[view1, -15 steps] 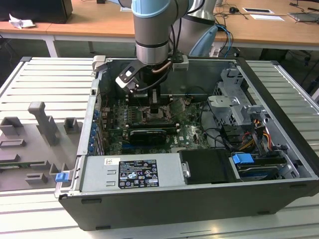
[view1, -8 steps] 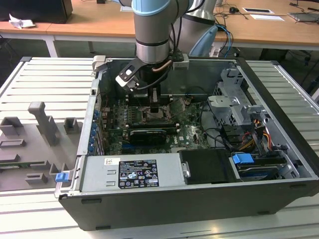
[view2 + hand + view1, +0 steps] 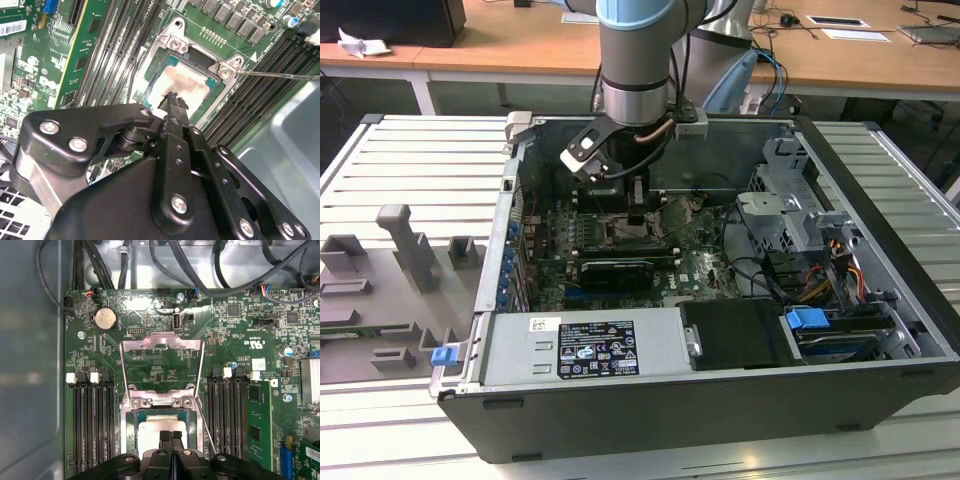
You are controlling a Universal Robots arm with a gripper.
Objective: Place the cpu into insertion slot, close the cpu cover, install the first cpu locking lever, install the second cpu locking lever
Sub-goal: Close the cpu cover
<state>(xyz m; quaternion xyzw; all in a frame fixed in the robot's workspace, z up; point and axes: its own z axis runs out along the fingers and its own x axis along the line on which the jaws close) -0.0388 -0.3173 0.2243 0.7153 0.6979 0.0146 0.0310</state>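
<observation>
First wrist view: the pincer (image 3: 170,436), pinched narrow, is poised over the cpu (image 3: 147,432) lying in the insertion slot (image 3: 127,440); the cpu cover (image 3: 162,343) is swung open beside it. Seating likely wants the cpu level, pressure light.

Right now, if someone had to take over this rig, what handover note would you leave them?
The claw is shut, tips right at the cpu; contact unclear.
The cpu lies in the insertion slot.
The cpu cover is open, off the chip.
One locking lever sticks out free.
Done: cpu placed.
Left: cover, both levers.
</observation>
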